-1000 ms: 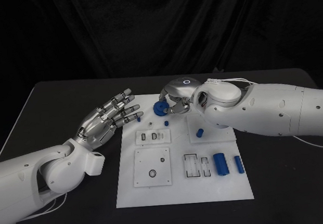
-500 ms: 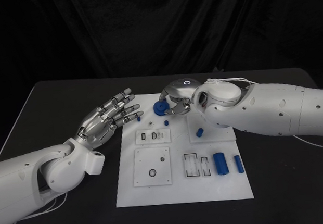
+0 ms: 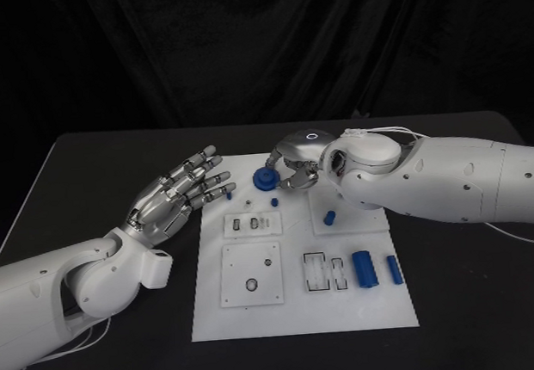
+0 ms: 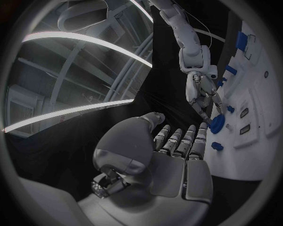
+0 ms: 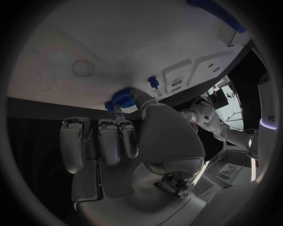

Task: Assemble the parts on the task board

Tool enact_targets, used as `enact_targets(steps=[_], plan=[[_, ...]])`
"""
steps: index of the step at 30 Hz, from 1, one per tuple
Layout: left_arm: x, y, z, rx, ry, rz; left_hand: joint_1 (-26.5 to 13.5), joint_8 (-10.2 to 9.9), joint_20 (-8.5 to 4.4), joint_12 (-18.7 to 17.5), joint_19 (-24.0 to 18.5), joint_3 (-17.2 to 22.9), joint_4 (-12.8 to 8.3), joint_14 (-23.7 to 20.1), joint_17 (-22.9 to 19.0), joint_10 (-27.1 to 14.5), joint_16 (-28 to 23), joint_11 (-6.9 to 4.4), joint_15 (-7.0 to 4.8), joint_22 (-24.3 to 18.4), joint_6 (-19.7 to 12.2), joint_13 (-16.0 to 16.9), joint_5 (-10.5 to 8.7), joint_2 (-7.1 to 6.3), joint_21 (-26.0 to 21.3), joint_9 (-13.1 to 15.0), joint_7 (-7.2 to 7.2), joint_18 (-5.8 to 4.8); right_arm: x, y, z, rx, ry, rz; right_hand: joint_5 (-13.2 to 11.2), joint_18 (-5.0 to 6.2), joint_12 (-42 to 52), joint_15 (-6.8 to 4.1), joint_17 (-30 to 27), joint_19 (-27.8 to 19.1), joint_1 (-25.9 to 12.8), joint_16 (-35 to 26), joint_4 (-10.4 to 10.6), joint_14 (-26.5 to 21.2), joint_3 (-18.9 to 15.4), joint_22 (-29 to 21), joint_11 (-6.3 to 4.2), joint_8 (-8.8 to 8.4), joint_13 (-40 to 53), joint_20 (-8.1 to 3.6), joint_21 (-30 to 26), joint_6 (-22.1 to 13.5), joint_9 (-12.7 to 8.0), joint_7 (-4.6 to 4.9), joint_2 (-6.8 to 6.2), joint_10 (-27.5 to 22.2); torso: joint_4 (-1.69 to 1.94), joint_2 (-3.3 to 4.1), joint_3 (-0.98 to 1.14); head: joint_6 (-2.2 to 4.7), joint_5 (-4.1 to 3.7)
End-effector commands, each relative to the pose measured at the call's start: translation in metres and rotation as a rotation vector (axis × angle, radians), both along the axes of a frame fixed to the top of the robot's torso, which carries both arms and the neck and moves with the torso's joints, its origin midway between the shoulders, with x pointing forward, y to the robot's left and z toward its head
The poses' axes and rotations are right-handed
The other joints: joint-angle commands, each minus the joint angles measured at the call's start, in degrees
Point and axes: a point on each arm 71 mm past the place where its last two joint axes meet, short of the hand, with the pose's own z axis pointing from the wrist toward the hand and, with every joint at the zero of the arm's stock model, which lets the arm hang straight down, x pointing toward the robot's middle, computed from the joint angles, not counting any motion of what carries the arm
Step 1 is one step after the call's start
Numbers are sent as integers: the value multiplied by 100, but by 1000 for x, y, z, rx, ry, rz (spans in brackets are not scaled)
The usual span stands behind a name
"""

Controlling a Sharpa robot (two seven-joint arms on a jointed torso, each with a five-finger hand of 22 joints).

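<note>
**Caller:** Where was your right hand at that moment?

**Robot:** My right hand (image 3: 293, 167) sat over the far end of the white board (image 3: 305, 320), and my fingers pinched a round blue disc (image 3: 264, 180) there. From my right wrist, that disc (image 5: 120, 100) showed at my fingertips (image 5: 131, 94), close against the board's surface (image 5: 118, 42).

**Caller:** And the left?

**Robot:** My left hand (image 3: 178, 196) hung just off the board's left edge, near that same far end, turned on its side, fingers spread wide and holding nothing. From my left wrist, the hand (image 4: 177, 165) lay open with the disc (image 4: 216, 123) just beyond its fingertips.

**Caller:** What else was on the board?

**Robot:** A small blue peg (image 3: 274, 202) stood just nearer than the disc. A short blue piece (image 3: 329, 219) lay to the right of that peg. Nearer again, toward the board's right edge, two blue cylinders lay side by side: a thicker one (image 3: 363, 271) and a thinner one (image 3: 394, 271). Left of those was a plate with slots (image 3: 325, 272), and left of that a square plate with holes (image 3: 251, 275).
</note>
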Motion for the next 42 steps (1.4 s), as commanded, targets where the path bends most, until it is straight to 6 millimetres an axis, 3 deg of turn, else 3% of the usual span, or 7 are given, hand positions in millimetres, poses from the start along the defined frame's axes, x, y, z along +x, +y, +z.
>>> enact_targets(steps=[1, 17, 28, 35, 42], plan=[[-1, 3, 7, -81, -74, 19, -63, 1, -5, 17, -23, 31, -5, -9, 8, -4, 26, 27, 39, -6, -2, 4, -13, -10, -34, -5, 48, -62, 0, -6, -6, -19, 22, -14, -31, 24, 16, 39, 1509, 335, -41, 15, 39, 598, -6, 1189, 63, 52, 1509, 61, -32, 122, 11, 2, 48, 598, 2, 1, -1, -9, -1], [-3, 8, 7, -77, -74, 33, -63, 1, -5, 17, -23, 31, -5, -9, 8, -4, 26, 27, 39, -6, -2, 4, -13, -10, -34, -5, 48, -62, -2, -42, 1, 40, -32, -64, -139, 27, 16, 66, 1509, 332, -89, 15, 91, 598, -38, 1186, 84, 86, 1509, 98, -40, 373, 11, -3, 32, 598, -4, 1, 9, -2, 26], [-5, 11, 7, -75, -73, 40, -68, 4, -5, 18, -23, 45, -5, -6, 9, 2, 33, 29, 41, -6, 11, 7, -12, -10, -34, -3, 52, -64, -15, -89, 26, 106, -87, -136, -190, 30, 16, 51, 1509, 327, -77, 15, 108, 598, -44, 1181, 64, 107, 1509, 92, -47, 506, 16, -30, 29, 598, -32, -10, 8, -10, 47], [-5, 11, 7, -74, -72, 40, -71, 5, -5, 20, -21, 52, -7, 0, 10, 9, 40, 30, 41, -6, 18, 11, -10, -13, -33, -1, 52, -65, -22, -118, 41, 111, -104, -194, -317, 31, 16, 12, 1509, 326, -79, 15, 153, 598, -67, 1181, 9, 9, 1509, 65, -52, 442, -40, -48, 7, 598, -22, -1, 5, -16, -3], [-5, 9, 7, -77, -71, 33, -73, 5, -5, 20, -22, 58, -8, 2, 11, 9, 42, 32, 42, -7, 15, 11, -9, -15, -34, -2, 53, -66, -29, -147, 45, 117, -115, -237, -442, 39, 16, -80, 1509, 308, -44, 15, 204, 598, -105, 1161, -97, -134, 1509, -18, -76, 303, -149, -106, -34, 598, -31, 0, 4, -56, 6]])
